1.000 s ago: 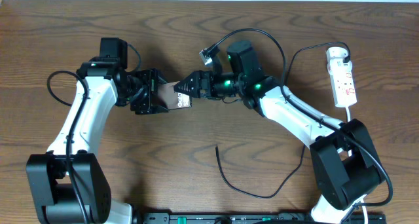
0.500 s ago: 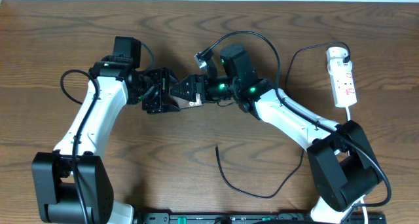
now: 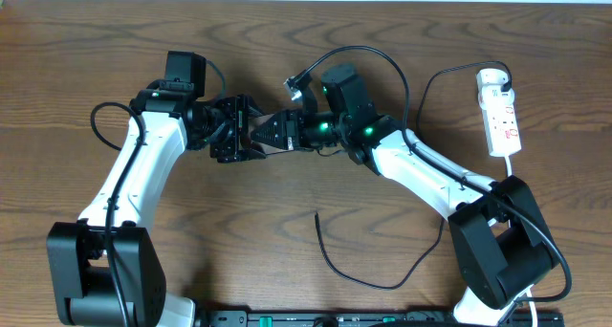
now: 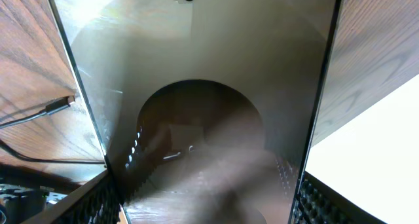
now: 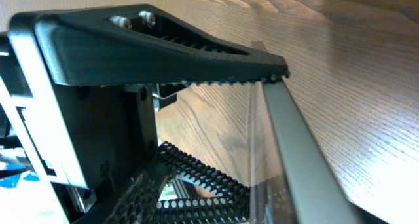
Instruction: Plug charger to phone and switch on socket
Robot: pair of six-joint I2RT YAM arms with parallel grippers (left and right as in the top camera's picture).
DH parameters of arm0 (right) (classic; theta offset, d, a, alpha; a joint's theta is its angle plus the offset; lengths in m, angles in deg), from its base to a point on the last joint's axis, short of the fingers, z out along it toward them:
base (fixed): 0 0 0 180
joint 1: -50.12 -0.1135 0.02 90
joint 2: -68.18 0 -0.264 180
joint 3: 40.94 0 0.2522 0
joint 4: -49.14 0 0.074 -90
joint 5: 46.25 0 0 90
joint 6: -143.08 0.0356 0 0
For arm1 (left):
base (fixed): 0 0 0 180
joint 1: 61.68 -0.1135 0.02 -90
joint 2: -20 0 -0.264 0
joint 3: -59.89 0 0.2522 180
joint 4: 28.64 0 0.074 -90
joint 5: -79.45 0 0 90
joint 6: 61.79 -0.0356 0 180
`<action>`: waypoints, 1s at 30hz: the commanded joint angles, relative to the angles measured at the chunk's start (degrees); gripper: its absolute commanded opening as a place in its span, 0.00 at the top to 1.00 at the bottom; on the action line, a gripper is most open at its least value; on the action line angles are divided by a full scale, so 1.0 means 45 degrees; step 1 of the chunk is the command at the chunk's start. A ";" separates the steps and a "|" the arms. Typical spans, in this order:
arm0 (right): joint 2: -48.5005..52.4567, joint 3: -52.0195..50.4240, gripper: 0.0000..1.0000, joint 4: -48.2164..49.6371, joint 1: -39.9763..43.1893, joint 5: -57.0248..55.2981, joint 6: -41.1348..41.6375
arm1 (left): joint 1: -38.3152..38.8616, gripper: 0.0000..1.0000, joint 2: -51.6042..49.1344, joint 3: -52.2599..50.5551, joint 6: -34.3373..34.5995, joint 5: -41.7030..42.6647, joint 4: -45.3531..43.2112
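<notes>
Holding phone (image 4: 196, 67) pinched tight in left gripper (image 3: 234, 141) near 11 o'clock of table centre, right gripper (image 3: 271, 134) straddling its end, closure unclear; could slip and drop if released out of sync.

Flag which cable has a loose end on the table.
The thin black charger cable: its connector tip lies free on the wood, below both arms. The white cord leaves the power strip with no free end in view.

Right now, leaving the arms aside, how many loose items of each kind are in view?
phone: 1
charger: 1
power strip: 1
Total: 3
</notes>
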 commanded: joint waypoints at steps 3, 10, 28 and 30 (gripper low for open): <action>0.0126 0.0209 0.40 -0.0554 -0.0073 -0.0539 0.0010 | -0.0005 0.93 0.0233 0.0330 -0.0034 0.0257 -0.0049; 0.0126 0.0209 0.43 -0.1005 -0.0073 -0.1093 0.0019 | 0.0034 0.93 0.0233 0.0330 -0.0087 0.0063 0.0005; 0.0126 0.0209 0.62 -0.1297 -0.0073 -0.1336 0.0015 | 0.0593 0.93 0.0233 0.0330 -0.0078 -0.0466 0.0005; 0.0126 0.0209 0.69 -0.1341 -0.0073 -0.1331 0.0015 | 0.0593 0.93 0.0233 0.0330 -0.0078 -0.0568 0.0000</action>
